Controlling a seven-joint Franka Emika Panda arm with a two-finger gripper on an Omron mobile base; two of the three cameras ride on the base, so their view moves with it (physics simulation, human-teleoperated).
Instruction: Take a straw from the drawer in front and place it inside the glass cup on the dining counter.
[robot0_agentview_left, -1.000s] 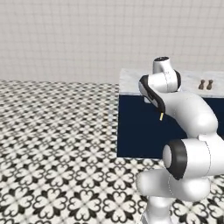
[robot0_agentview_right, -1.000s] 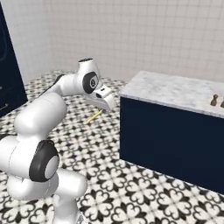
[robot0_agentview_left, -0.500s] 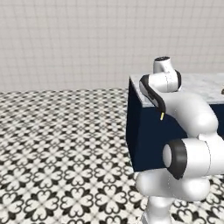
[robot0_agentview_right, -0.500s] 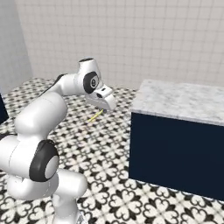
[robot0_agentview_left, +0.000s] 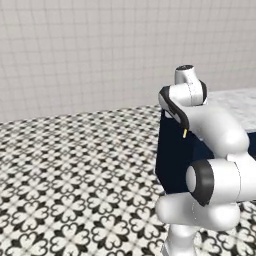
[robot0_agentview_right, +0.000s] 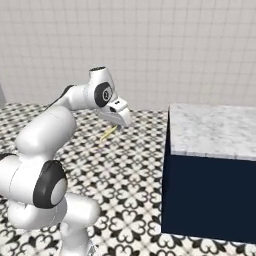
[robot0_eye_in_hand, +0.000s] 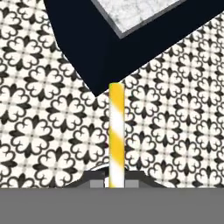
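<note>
Above patterned black-and-white tile floor (robot0_agentview_right: 130, 165), yellow-white striped straw (robot0_eye_in_hand: 116, 131) clamped in closed gripper (robot0_eye_in_hand: 114, 180); navy-based marble dining counter (robot0_agentview_right: 215, 131) seen right, apart.

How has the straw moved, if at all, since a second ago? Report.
Yes. The straw, gripped in the end effector, rode with the base: leftward, away from the dining counter, in the right base view.

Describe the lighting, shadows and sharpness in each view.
Left base view: flat, even light, soft and slightly blurred, the straw a tiny speck. Right base view: no cast shadows on the floor, dining counter evenly lit. Hand view: sharpest, the straw's stripes crisp between the shut hand.
</note>
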